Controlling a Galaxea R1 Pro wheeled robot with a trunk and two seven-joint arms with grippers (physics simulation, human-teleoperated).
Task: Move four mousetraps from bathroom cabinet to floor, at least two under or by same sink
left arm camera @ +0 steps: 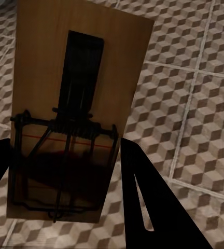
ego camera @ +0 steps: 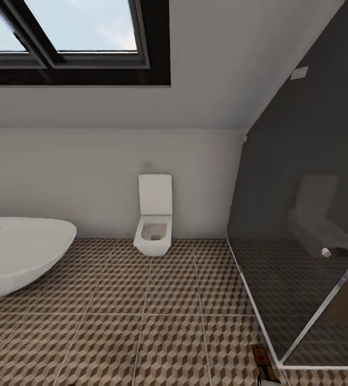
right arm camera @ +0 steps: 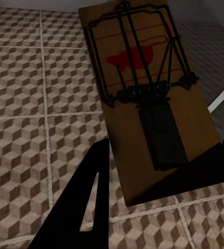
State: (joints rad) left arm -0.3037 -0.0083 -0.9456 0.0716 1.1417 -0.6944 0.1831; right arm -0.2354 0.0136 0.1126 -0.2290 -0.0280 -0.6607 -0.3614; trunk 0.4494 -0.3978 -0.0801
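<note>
wooden mousetraps (left arm camera: 73, 114) (right arm camera: 148, 98) sit pinched in each wrist view's end effector, while head view shows toilet (ego camera: 153, 222).

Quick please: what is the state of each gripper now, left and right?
Left gripper: shut on a mousetrap, held above the bathroom floor.
Right gripper: shut on another mousetrap.

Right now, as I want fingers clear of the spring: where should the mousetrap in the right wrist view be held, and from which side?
Take the mousetrap by its long edges at the plain end beside the dark plate, coming in over that short end. The board is thin and flat; wire frame and red spot fill the far half. The right hand grips it so.
</note>
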